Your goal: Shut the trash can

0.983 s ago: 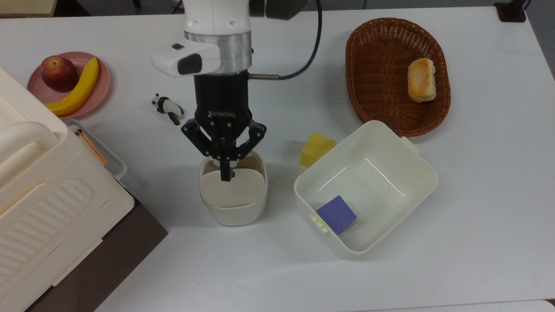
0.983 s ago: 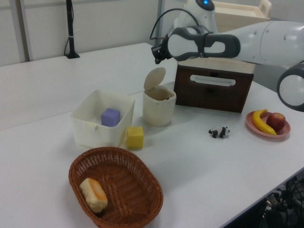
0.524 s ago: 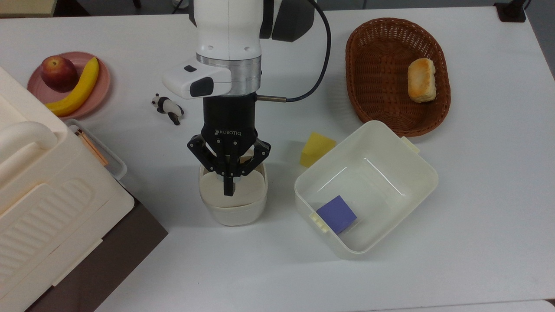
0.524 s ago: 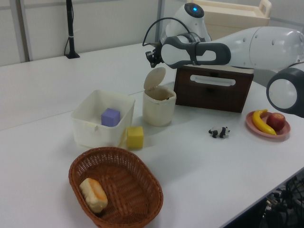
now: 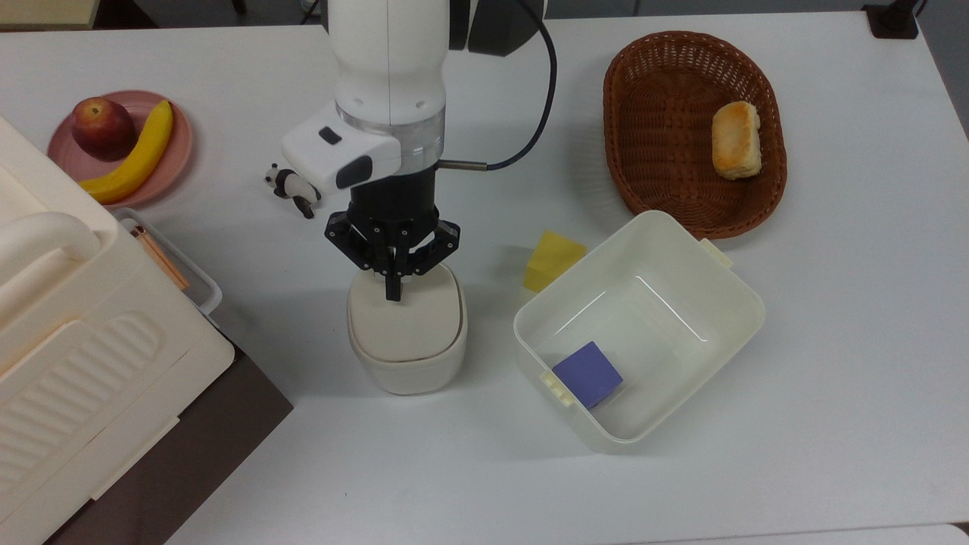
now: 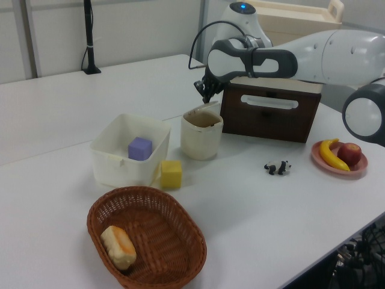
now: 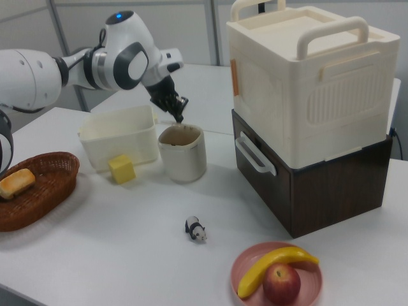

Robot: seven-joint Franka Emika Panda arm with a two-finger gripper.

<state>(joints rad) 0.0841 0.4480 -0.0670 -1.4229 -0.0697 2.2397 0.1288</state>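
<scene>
Surface: white tabletop (image 5: 833,341), with office partitions behind it in the left view.
Trash can: small cream-white rounded-square plastic bin (image 5: 406,356) (image 6: 201,137) (image 7: 182,155), near the middle of the surface, between the large ribbed cream box with a handle (image 5: 68,333) and the lidless cream tub (image 5: 727,288).
Lid: beige hinged lid (image 5: 405,318), lying almost flat over the bin in the top view; in the left view it is tilted, a gap showing at the rim.
Jaws: black two-finger gripper (image 5: 393,291) (image 6: 207,98) (image 7: 179,116), fingers drawn together to a single tip with nothing between them, the tip on the lid's edge nearest the arm.
Tub contents: purple cube (image 5: 587,374).
Beside the tub: yellow block (image 5: 553,260).
Elsewhere: brown wicker basket (image 5: 651,174) holding a bread roll (image 5: 735,140); pink plate (image 5: 170,163) with an apple and a banana; small panda figure (image 5: 292,188).
</scene>
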